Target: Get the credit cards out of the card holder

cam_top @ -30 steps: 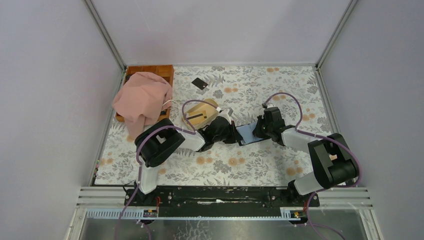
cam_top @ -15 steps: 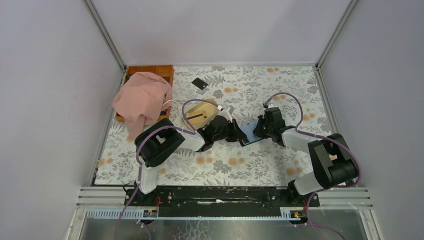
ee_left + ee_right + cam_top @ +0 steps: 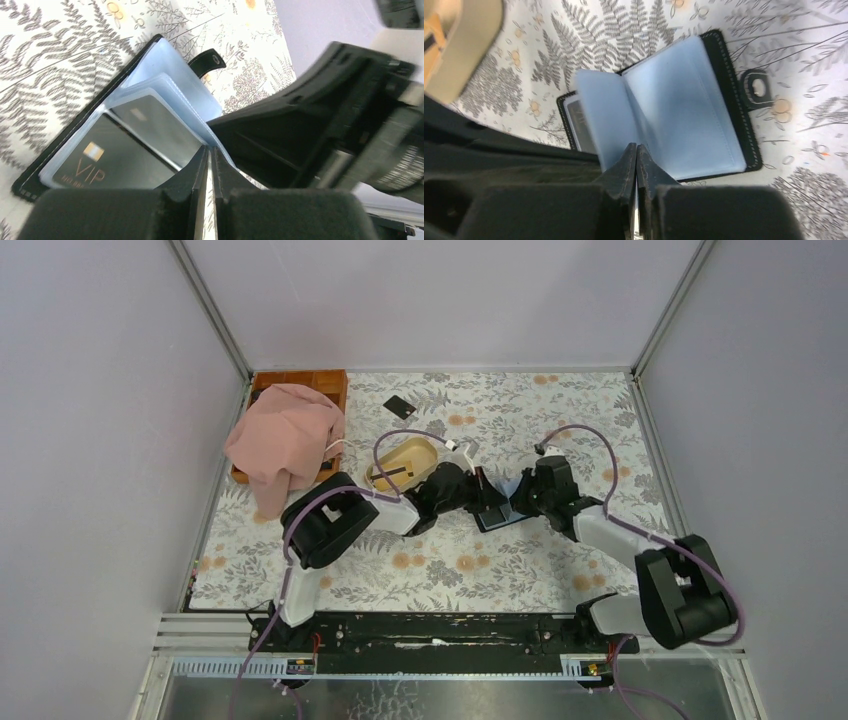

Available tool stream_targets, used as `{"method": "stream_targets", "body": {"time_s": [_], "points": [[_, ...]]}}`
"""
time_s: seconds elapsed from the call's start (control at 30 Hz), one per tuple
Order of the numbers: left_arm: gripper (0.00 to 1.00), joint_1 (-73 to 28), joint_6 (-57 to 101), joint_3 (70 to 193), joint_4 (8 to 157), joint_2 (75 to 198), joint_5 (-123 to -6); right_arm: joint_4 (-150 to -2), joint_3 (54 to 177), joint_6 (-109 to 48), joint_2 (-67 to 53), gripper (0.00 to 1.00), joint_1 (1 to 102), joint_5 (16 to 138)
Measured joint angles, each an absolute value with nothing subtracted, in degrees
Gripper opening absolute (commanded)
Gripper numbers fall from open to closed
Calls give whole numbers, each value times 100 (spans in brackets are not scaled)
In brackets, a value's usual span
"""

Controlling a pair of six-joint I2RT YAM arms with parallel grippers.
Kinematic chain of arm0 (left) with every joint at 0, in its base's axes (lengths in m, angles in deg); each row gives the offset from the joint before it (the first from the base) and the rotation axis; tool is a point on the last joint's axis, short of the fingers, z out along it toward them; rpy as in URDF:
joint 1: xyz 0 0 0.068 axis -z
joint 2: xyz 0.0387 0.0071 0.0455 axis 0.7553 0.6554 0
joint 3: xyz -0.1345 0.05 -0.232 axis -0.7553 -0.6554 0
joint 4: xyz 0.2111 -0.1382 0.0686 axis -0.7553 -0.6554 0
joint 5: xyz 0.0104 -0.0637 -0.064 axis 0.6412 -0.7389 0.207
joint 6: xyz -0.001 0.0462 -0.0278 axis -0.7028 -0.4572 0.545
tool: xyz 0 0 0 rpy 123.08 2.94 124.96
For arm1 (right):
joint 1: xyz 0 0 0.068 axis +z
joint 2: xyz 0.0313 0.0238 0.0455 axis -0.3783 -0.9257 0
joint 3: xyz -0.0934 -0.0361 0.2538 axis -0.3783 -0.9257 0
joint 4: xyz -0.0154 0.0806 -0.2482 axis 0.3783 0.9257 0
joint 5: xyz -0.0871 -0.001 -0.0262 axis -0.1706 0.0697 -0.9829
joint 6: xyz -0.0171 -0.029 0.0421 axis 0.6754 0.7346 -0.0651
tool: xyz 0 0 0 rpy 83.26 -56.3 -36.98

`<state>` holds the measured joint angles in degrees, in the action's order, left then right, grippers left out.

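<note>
The card holder (image 3: 497,519) lies open on the floral table, blue-grey leaves up (image 3: 694,110). Two credit cards sit in its sleeves: one marked VIP (image 3: 100,160) and one behind it (image 3: 160,125). A raised blue leaf (image 3: 170,85) curves down into my left gripper (image 3: 209,148), which is shut on its edge. My right gripper (image 3: 636,146) is shut, tips at the lower edge of the raised leaf (image 3: 599,115); I cannot tell if it holds it. The two grippers (image 3: 487,498) (image 3: 515,502) face each other over the holder. Another black card (image 3: 399,406) lies loose at the back.
A beige oval dish (image 3: 405,455) stands just left of the holder, with a dark flat piece (image 3: 392,477) in it. A pink cloth (image 3: 283,440) drapes over a wooden tray (image 3: 300,383) at the back left. Grey walls close in three sides.
My left gripper has swung right and away from me, over the holder. The right arm has shifted slightly right. Less of the holder's blue inside shows from above.
</note>
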<state>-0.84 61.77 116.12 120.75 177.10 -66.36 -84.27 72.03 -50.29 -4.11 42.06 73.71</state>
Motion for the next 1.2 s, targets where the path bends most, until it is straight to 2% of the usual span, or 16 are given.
{"method": "stream_targets", "body": {"time_s": [0.13, 0.37, 0.5, 0.57, 0.6, 0.63, 0.67, 0.7, 0.77, 0.83, 0.87, 0.9, 0.93, 0.97, 1.0, 1.2], "points": [[12, -97, 6175, 11916, 12075, 17955, -6717, -8189, 7192, -5153, 275, 16, 4215, 6884], [14, -117, 6173, 12230, 12066, 18318, -6868, -8140, 7004, -5219, 1381, 21, 4217, 6174], [33, -119, 6120, 11793, 12185, 18139, -6741, -8149, 7004, -5254, 1035, 21, 4215, 6086], [73, -119, 6030, 11312, 12215, 17802, -6573, -8180, 7004, -5311, 714, 22, 4195, 6088], [85, -124, 5965, 11059, 12265, 17603, -6490, -8191, 7004, -5337, 550, 29, 4189, 6088], [94, -132, 5939, 10781, 12338, 17371, -6396, -8210, 7004, -5365, 336, 43, 4171, 6077], [99, -152, 5930, 10466, 12445, 17089, -6297, -8217, 7013, -5387, 168, 49, 4160, 6069], [100, -161, 5888, 10279, 12508, 16893, -6221, -8206, 7039, -5400, -29, 48, 4147, 6029], [97, -191, 5875, 9964, 12650, 16554, -6066, -8210, 7142, -5385, -420, 41, 4128, 5972], [84, -218, 5871, 9747, 12788, 16303, -5961, -8265, 7266, -5385, -715, 30, 4117, 5933], [74, -226, 5871, 9688, 12831, 16233, -5928, -8320, 7330, -5378, -803, 25, 4112, 5931], [54, -233, 5880, 9647, 12897, 16200, -5904, -8357, 7391, -5385, -905, 19, 4110, 5927], [42, -239, 5904, 9601, 12982, 16184, -5897, -8390, 7441, -5391, -1008, 16, 4108, 5927], [34, -259, 5987, 9566, 13039, 16182, -5893, -8429, 7476, -5387, -1063, 13, 4108, 5929], [29, -279, 6002, 9514, 13120, 16184, -5917, -8492, 7476, -5405, -1098, 12, 4104, 5957], [14, -478, 6275, 9409, 13618, 16366, -6158, -8717, 7214, -5498, -940, 6, 4114, 6040]]}}
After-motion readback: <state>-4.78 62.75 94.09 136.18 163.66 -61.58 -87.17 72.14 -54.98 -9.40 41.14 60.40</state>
